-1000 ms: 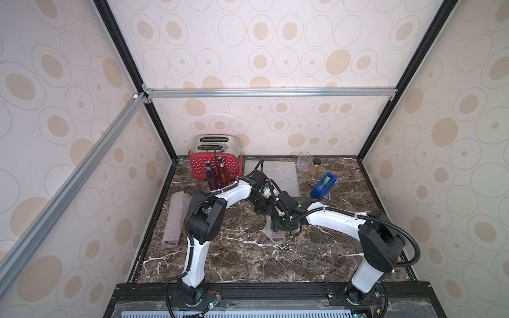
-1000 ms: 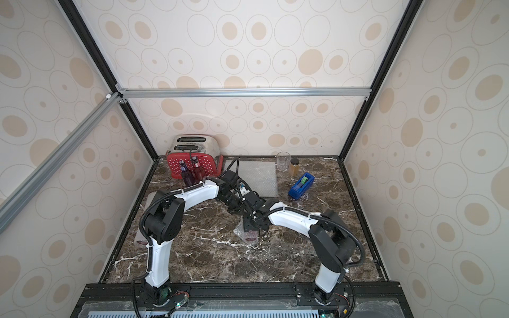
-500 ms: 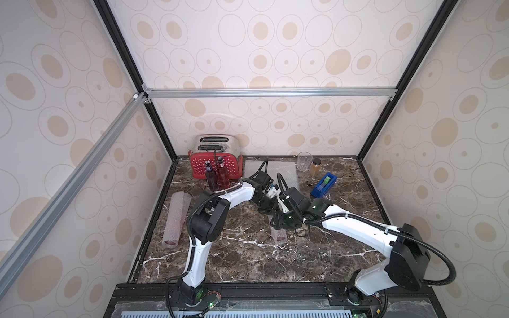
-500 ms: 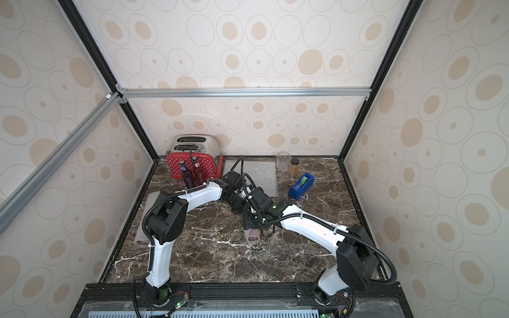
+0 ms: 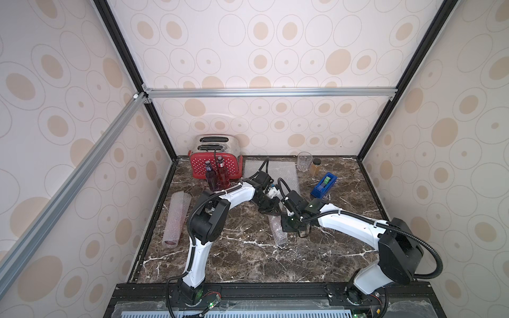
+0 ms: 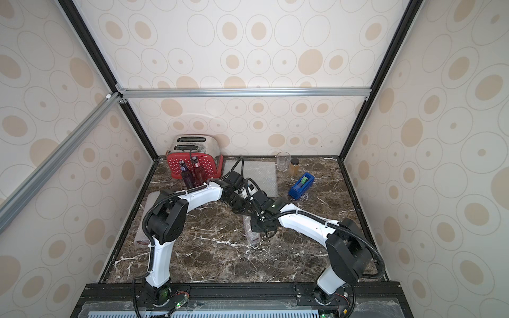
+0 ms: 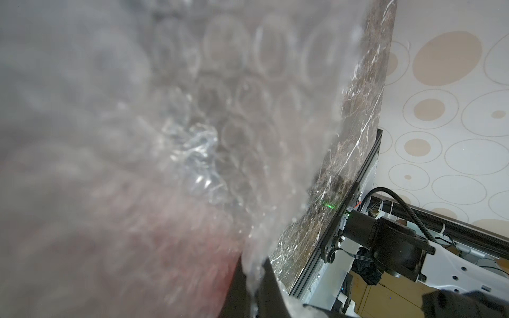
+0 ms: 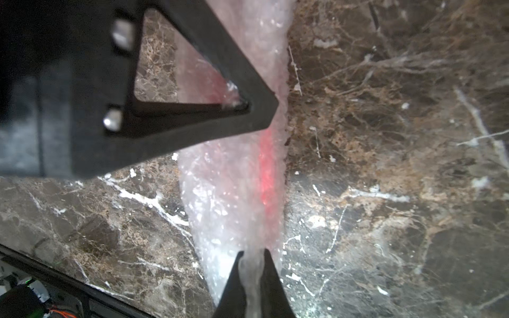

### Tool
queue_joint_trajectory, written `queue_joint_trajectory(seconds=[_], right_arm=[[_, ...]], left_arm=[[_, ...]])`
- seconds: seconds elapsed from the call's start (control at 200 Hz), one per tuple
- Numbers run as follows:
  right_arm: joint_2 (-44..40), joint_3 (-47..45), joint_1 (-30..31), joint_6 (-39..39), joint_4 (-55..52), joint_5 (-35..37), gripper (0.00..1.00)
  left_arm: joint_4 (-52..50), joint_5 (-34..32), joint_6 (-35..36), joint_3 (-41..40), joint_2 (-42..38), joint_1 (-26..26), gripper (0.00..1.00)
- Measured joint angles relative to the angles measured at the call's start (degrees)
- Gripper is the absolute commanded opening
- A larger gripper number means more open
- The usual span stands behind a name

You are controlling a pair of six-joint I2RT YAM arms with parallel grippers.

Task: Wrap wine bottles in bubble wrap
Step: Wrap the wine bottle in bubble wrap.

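- right gripper point(image 8: 252, 257): jaws pressed together, pinching a fold at the edge of the wrap point(image 8: 231, 192)
- bottle point(image 8: 265, 165): lies on its side on the table point(image 8: 385, 165) inside the wrap; red liquid shows through
- left gripper point(image 7: 252, 264): jaws closed too, pinching the same wrap at its farther end; one of its fingers point(image 8: 192, 110) crosses over the wrap in the right wrist view; bubbles fill most of the left wrist view, blurred
- wrap point(image 5: 279, 235) point(image 6: 253, 234) in both top views: mid-table, well out in front of the toaster point(image 5: 217, 141) and to its right, long axis roughly near to far
- roll point(image 5: 176, 217): another wrapped length, flat, in front of the toaster and to its left, by the wall; reddish at its near end
- dispenser point(image 5: 325, 185), blue: well right of the toaster, a little forward of it
- purple bottle point(image 5: 210, 176) and red bottle point(image 5: 223, 176): upright, bare, side by side, just in front of the toaster
- sheet point(image 5: 289, 176): flat, just right of the toaster
- glass point(image 5: 304, 162), jar point(image 5: 315, 167): farther right of the toaster, at the back wall, jar just beside glass
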Motion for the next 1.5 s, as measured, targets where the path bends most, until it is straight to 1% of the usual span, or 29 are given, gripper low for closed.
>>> queue_joint_trajectory(seconds=[0.105, 0.23, 0.306, 0.461, 0.616, 0.751, 0.892, 1.142, 1.363, 1.443, 1.498], right_arm=[[-1.7, -2.5, -1.9, 0.0, 1.6, -2.3, 0.09], [-1.8, -3.6, -3.0, 0.0, 3.3, -4.9, 0.07], [-1.2, -3.8, -3.2, 0.0, 4.1, -6.7, 0.07], [1.4, -4.6, -3.3, 0.2, 7.0, -10.1, 0.07], [1.7, -5.5, -3.4, 0.7, 10.2, -12.1, 0.09], [2.0, -6.6, -3.4, 1.6, 13.4, -13.9, 0.13], [2.6, -7.5, -3.4, 2.5, 16.8, -16.1, 0.12], [4.5, -7.4, -2.9, 3.7, 21.2, -19.7, 0.12], [8.0, -4.6, -0.6, 3.7, 22.5, -21.5, 0.13], [8.8, -4.0, 0.0, 3.7, 23.0, -21.8, 0.13], [9.2, -3.8, 0.3, 3.7, 23.4, -22.0, 0.13]], left_arm=[[0.2, -0.3, 0.1, 0.0, 0.0, -0.1, 0.10], [0.4, -0.5, 0.3, 0.0, 0.0, -0.2, 0.15], [0.3, -0.6, 0.4, 0.1, 0.0, -0.2, 0.20], [0.0, -1.2, 0.8, 0.3, -0.3, -0.4, 0.35], [-1.0, -3.5, 1.2, 0.4, -1.1, -0.5, 0.40], [-2.2, -5.9, 1.4, 0.0, -2.0, -0.1, 0.41], [-3.0, -7.7, 1.9, -1.6, -3.9, 1.0, 0.45], [-4.8, -12.7, 3.2, -5.5, -8.3, 5.3, 0.47], [-4.3, -18.9, 4.9, -13.1, -14.8, 10.0, 0.46], [-3.6, -21.7, 5.9, -16.4, -17.9, 11.3, 0.44], [-2.6, -23.3, 6.4, -18.8, -20.2, 12.1, 0.40]])
